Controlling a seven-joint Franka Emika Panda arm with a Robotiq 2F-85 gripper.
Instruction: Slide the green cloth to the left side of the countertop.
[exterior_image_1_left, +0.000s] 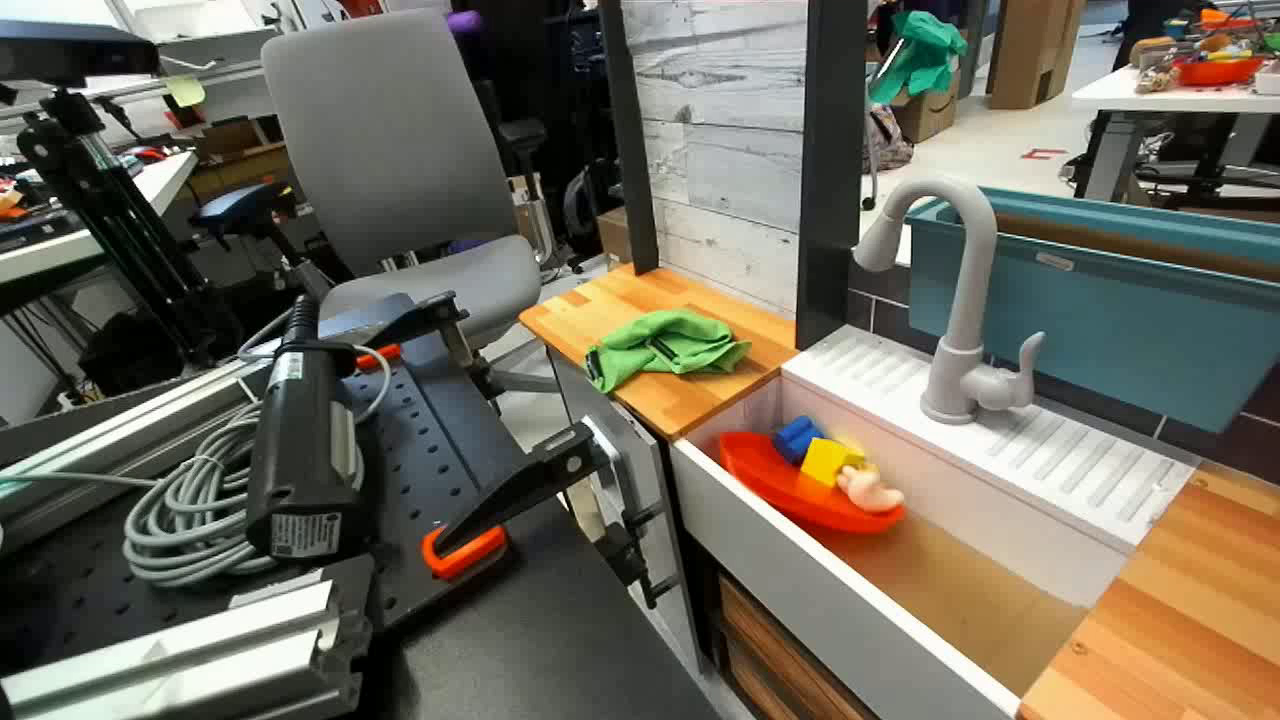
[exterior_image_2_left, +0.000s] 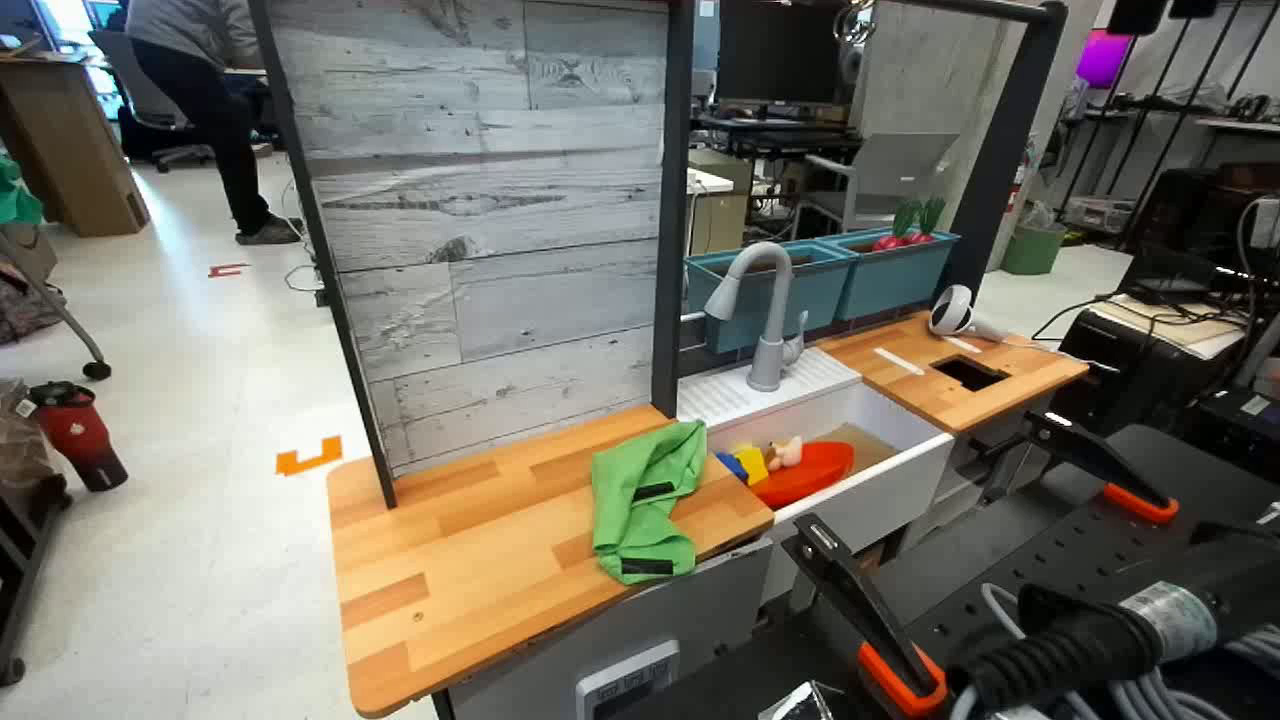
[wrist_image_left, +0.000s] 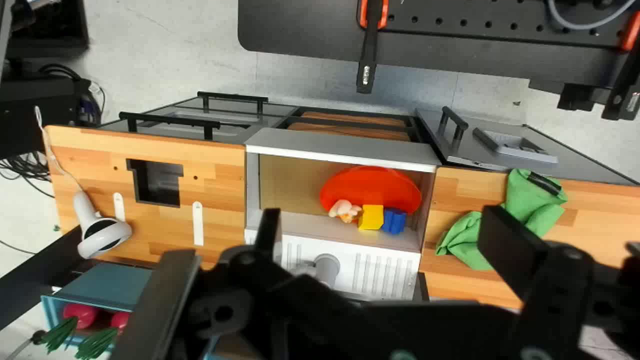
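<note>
The green cloth (exterior_image_1_left: 705, 350) lies crumpled on the wooden countertop (exterior_image_1_left: 690, 405), close to the sink. It also shows in an exterior view (exterior_image_2_left: 625, 520), with dark strips on it and one end at the countertop's front edge (exterior_image_2_left: 480, 540). In the wrist view the cloth (wrist_image_left: 522, 197) is at the right, partly hidden behind one finger. My gripper (wrist_image_left: 382, 222) is open, with its fingers wide apart and nothing between them. It is high above the counter, over the sink area, apart from the cloth. The gripper is out of view in both exterior views.
A white sink (exterior_image_1_left: 830, 590) adjoins the countertop and holds a red dish (exterior_image_1_left: 785, 490), a yellow block (exterior_image_1_left: 830, 460) and a blue block (exterior_image_1_left: 797, 438). A grey faucet (exterior_image_1_left: 970, 280) and an upright panel (exterior_image_2_left: 500, 220) stand behind. A black table with clamps (exterior_image_2_left: 860, 620) is in front.
</note>
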